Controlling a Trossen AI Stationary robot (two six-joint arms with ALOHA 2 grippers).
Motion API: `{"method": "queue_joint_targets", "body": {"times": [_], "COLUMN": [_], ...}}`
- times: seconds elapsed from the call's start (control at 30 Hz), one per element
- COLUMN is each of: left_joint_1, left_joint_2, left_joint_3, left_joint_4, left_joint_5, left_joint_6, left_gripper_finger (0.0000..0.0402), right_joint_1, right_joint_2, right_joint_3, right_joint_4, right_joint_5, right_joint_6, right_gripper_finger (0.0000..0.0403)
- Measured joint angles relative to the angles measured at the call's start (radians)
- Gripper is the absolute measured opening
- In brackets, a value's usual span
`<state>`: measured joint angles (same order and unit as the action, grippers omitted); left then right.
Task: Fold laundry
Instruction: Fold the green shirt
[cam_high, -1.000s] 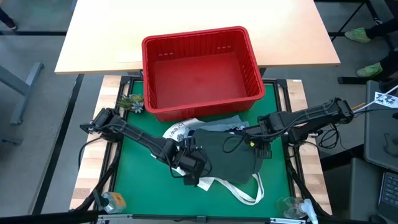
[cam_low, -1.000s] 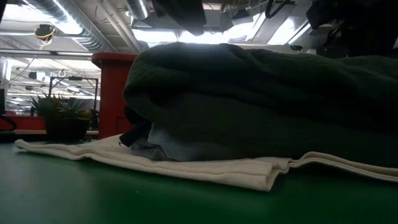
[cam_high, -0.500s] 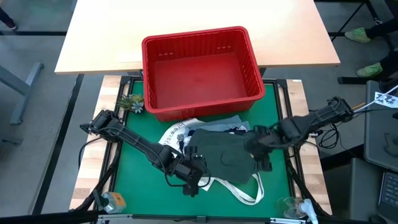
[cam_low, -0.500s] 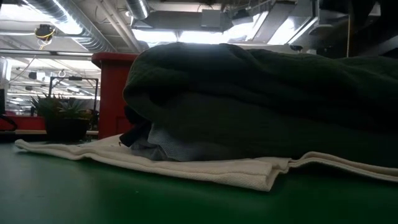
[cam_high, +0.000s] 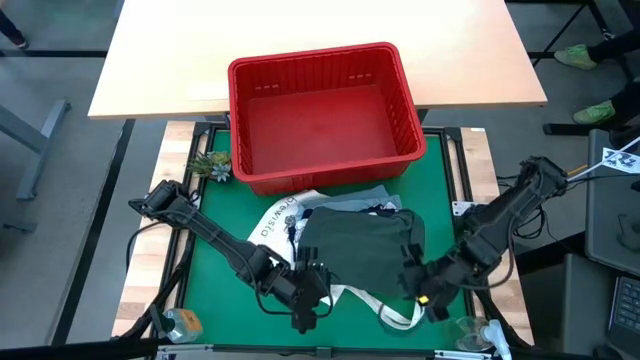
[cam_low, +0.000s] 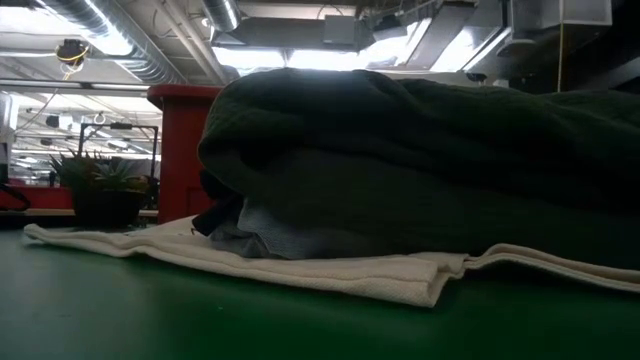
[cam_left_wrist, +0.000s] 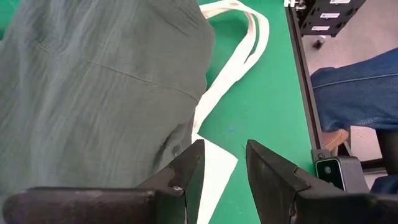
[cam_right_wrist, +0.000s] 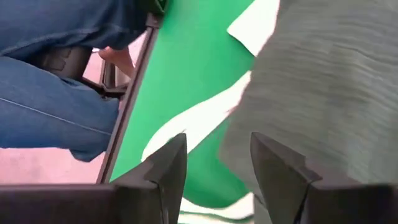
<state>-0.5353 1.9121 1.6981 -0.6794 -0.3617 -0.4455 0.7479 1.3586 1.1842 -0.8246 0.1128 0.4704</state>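
Two hands (cam_high: 312, 300) (cam_high: 420, 288) part-open, empty, flanking folded crinkly olive garment (cam_high: 362, 250).

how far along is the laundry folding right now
Looks done: the dark olive green garment lies as a fairly compact shape on top of the pile, over the white tote bag. In hand: nothing; the left hand and right hand sit open at the pile's near corners, holding nothing. Left: the light blue piece and dark one beneath look bunched, and the red basket is empty.
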Motion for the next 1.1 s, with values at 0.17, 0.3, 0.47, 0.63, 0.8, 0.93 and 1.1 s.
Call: {"method": "queue_joint_targets", "body": {"times": [0.17,0.3,0.47,0.63,0.8,0.93,1.1], "left_joint_1": [-0.002,-0.002,0.001,0.001,0.001,0.001,0.001], "left_joint_2": [0.0,0.0,0.0,0.001,0.002,0.002,0.002], "left_joint_3": [-0.018,-0.058,-0.143,-0.248,-0.333,-0.362,-0.363], "left_joint_4": [0.002,0.003,0.0,0.014,0.051,0.057,0.064], "left_joint_5": [-0.019,-0.025,-0.024,-0.023,-0.024,-0.023,-0.014], "left_joint_6": [0.0,-0.018,-0.078,-0.131,-0.179,-0.184,-0.184], "left_gripper_finger": [0.0112,0.0112,0.0112,0.0112,0.0112,0.0112,0.0112], "right_joint_1": [0.042,0.044,0.044,0.044,0.043,0.044,0.044], "right_joint_2": [0.0,0.0,0.0,0.0,0.0,0.0,0.0], "right_joint_3": [-0.077,-0.144,-0.223,-0.301,-0.376,-0.414,-0.415], "right_joint_4": [0.138,0.239,0.292,0.301,0.299,0.294,0.253], "right_joint_5": [0.066,0.079,0.099,0.16,0.21,0.209,0.191], "right_joint_6": [0.0,-0.001,0.0,0.007,0.079,0.132,0.165], "right_gripper_finger": [0.0177,0.0177,0.0177,0.0177,0.0177,0.0177,0.0177]}}
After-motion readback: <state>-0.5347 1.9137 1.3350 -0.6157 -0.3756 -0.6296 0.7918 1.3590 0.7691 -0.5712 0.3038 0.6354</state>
